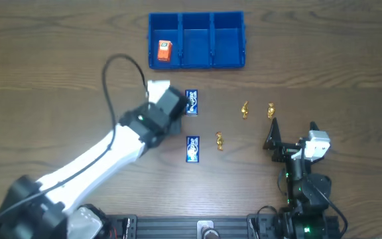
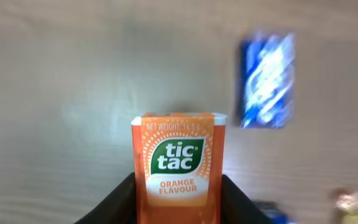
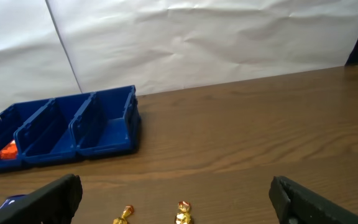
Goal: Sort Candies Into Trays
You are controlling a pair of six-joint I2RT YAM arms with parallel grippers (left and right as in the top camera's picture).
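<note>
- Brown wood-grain table (image 1: 337,60) carries everything, and both arm bases stand at its near edge.
- Right gripper (image 1: 292,133) is raised near its base, its fingers spread wide with nothing between them.
- One blue-wrapped candy (image 1: 192,149) lies near the middle, with a gold-wrapped candy (image 1: 219,141) just beside it.
- Left gripper (image 1: 174,106) is clamped on an orange candy box (image 2: 179,162) over bare wood; a second blue-wrapped candy (image 1: 191,102) lies just beside it.
- Two more gold candies (image 1: 245,109) (image 1: 270,110) lie near each other, farther out on the right.
- Blue tray (image 1: 197,65) stands at the far side with three compartments; another orange box (image 1: 164,50) lies in its left one.
- White creased sheet (image 3: 197,43) hangs behind the table's far edge.
</note>
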